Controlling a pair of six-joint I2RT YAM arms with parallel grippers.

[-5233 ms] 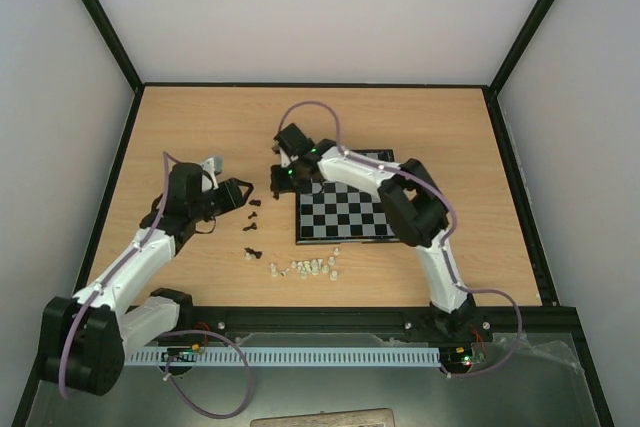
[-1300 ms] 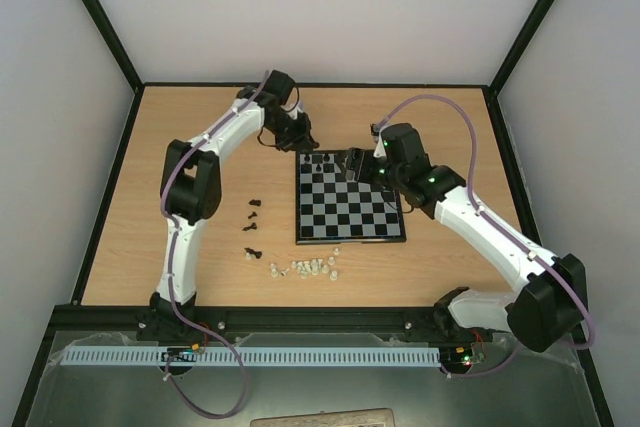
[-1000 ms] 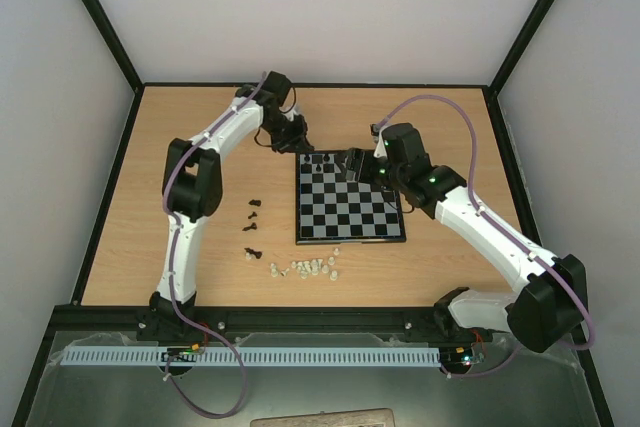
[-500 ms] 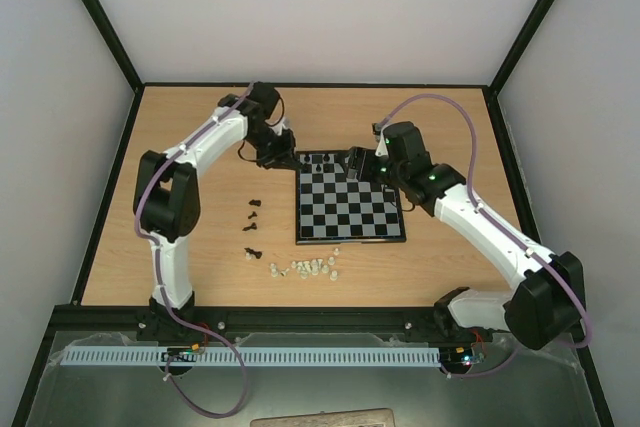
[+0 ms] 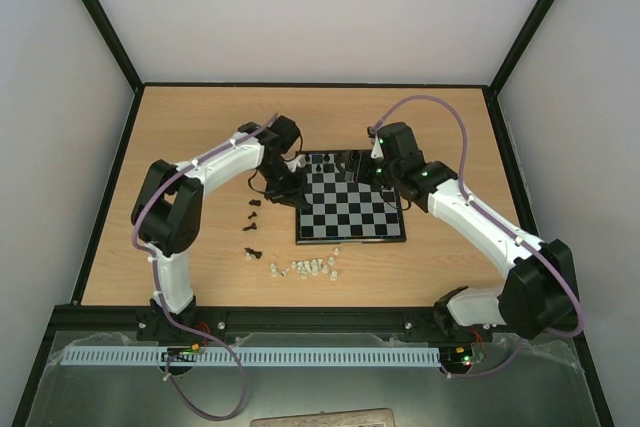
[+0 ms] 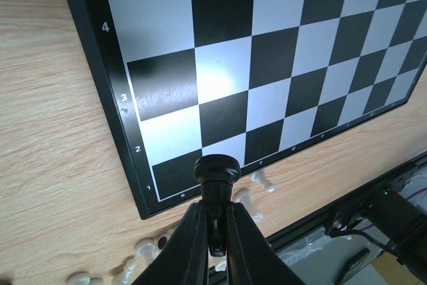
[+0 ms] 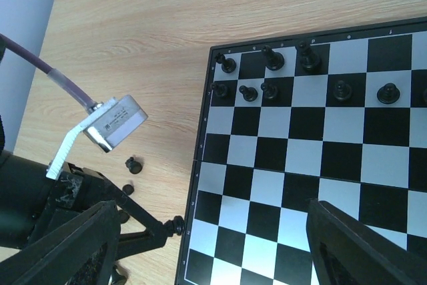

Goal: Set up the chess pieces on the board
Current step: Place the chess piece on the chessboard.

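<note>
Whitish pieces (image 5: 305, 268): a loose huddle on the table (image 5: 190, 132), just off the board's near edge.
Loose black chessmen (image 5: 252, 211): a few scattered on the wood left of the board, near the left gripper.
Left arm: elbow bent out to the left, forearm reaching across low to the board's left rim.
Left gripper (image 6: 215, 206): fingers pinched tight on a black pawn (image 6: 215, 168), held upright right at that rim.
Board (image 5: 350, 217): flat on the table, a bit right of centre.
Right arm: elbow far out to the right, wrist over the board's far side.
Right gripper (image 5: 355, 165): fingers spread wide with nothing between them, hovering above the squares.
Standing black chessmen (image 7: 273, 58): three in the farthest row, at least five in the next.
</note>
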